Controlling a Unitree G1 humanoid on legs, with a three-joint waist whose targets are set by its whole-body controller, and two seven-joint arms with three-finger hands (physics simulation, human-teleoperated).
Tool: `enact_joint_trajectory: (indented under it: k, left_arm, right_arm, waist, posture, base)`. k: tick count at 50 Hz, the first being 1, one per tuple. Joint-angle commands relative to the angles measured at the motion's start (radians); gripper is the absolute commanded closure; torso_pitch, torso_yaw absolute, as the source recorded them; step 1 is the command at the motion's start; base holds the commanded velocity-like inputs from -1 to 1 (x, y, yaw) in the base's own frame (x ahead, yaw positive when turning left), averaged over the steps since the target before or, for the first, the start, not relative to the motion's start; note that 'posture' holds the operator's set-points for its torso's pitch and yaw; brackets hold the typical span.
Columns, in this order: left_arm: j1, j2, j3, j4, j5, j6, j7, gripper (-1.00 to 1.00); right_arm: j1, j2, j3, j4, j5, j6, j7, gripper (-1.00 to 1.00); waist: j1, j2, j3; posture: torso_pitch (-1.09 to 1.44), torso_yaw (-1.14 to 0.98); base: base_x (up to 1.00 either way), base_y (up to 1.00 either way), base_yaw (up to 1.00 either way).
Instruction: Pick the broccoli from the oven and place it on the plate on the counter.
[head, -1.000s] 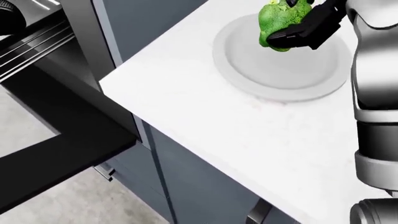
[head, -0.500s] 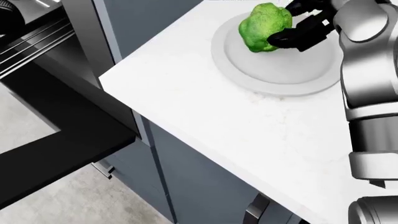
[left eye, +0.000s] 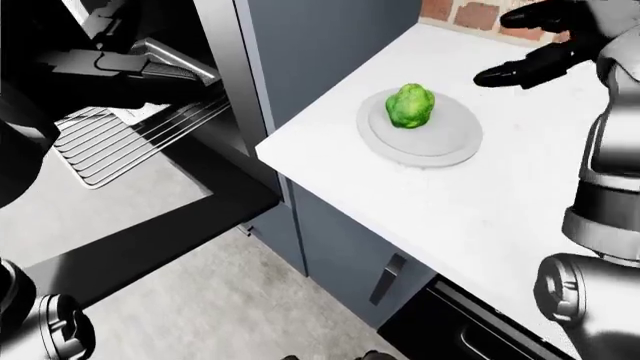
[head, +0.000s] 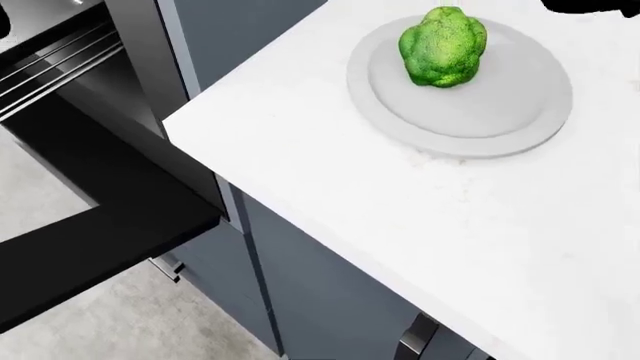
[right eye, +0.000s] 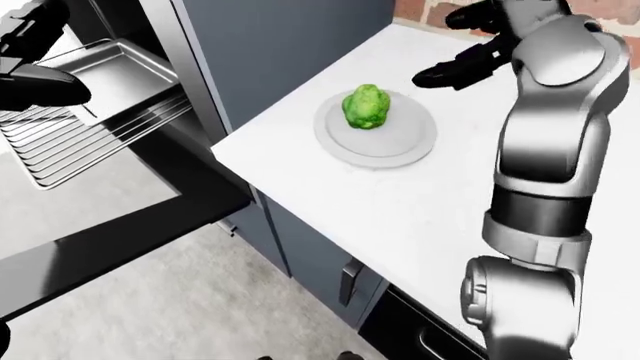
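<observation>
On the plate (head: 520, 112), below and to the left of my right hand's fingers (right eye: 440, 75) in the right-eye view, I see the broccoli (head: 443, 46) resting near the upper rim. Those fingers are spread, released, well apart from it above the white worktop (head: 330, 150). My left hand (right eye: 35, 75) hangs by the oven rack (right eye: 90, 127); I cannot tell its fingers' state. The oven door (head: 90, 232) is down.

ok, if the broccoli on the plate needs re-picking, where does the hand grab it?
Probably around the broccoli's rounded middle, coming from above and the view's right, where the right hand hangs open. It sits free on the plate, toward the rim at the view's top, with nothing beside it. The raised rim makes a low side approach awkward.
</observation>
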Motion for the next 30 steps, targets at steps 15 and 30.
enact_joint_trajectory:
  k: [15, 30]
  left_arm:
    - [0.151, 0.340, 0.191, -0.005, -0.357, -0.180, 0.134, -1.00]
    - [0.531, 0.605, 0.529, -0.007, -0.598, -0.356, 0.157, -1.00]
  right_arm:
    - [0.170, -0.381, -0.274, -0.530, 0.260, 0.284, 0.205, -0.96]
    - [0.605, -0.568, -0.733, -0.598, 0.619, 0.231, 0.075, -1.00]
  waist:
    - [0.002, -0.005, -0.016]
    - [0.005, -0.011, 0.009]
  posture:
    - [0.20, 0.00]
    - [0.20, 0.00]
  base:
    - [0.00, 0.00, 0.00]
    - [0.00, 0.00, 0.00]
